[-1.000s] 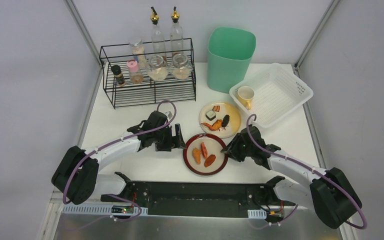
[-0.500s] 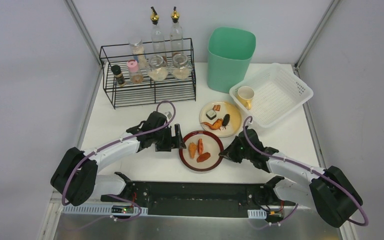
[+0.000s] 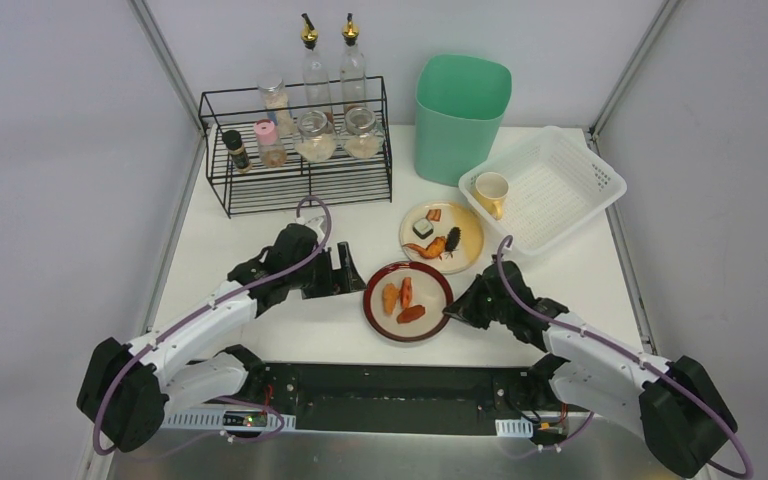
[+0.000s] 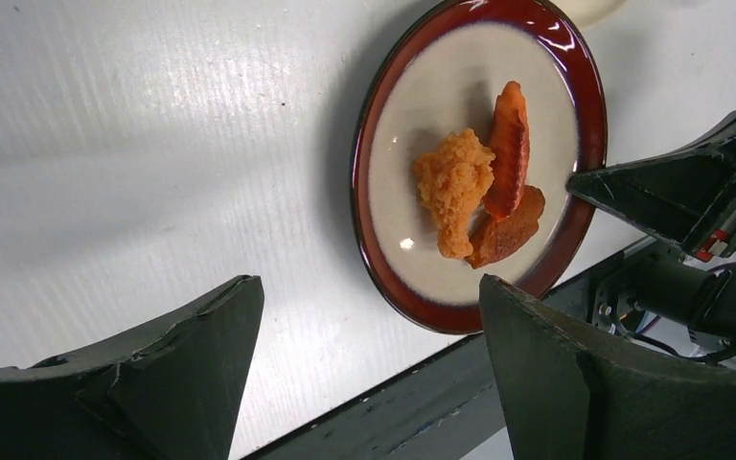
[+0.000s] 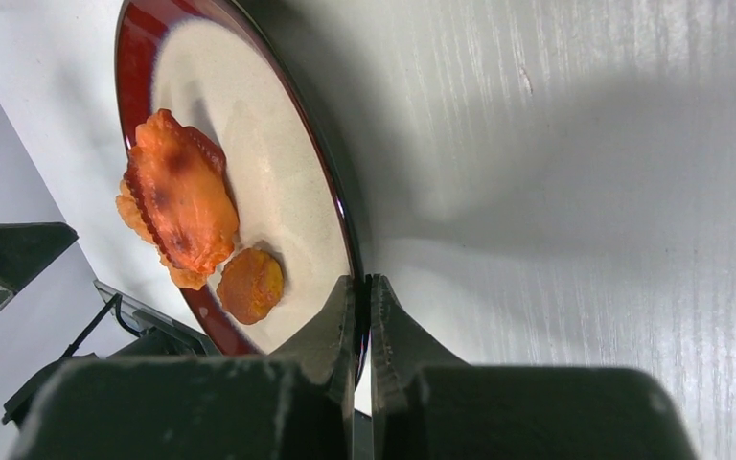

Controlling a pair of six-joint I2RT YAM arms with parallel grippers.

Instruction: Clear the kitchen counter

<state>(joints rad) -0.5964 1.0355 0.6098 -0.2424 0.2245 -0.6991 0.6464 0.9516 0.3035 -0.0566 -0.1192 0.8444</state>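
Overhead view of a white kitchen counter (image 3: 230,240) edged by grey rails, with two black-and-white robot arms reaching in from the near edge.

In the middle of the counter, close to the front, sits a round plate with a dark red rim (image 3: 432,290) and a cream centre. It carries three pieces of orange fried food (image 3: 405,300) lying close together.

The right gripper (image 3: 452,312) is at the plate's right edge. The right wrist view shows its two black fingers (image 5: 335,316) pressed together on the plate's rim, one above and one below. A dark shadow lies beside the plate there; the edge may be raised a little off the counter, but the view does not settle it.

The left gripper (image 3: 352,270) sits just beside the plate's left rim. Its fingers are spread wide and hold nothing. In the left wrist view the plate lies ahead of them.

Behind the red plate is a pale yellow plate (image 3: 470,245) with small scraps of food. To its right, a white mesh basket (image 3: 560,185) holds a yellow cup (image 3: 491,190). A green bin (image 3: 463,115) stands at the back, and to its left a black wire rack (image 3: 295,185) holds jars and bottles.
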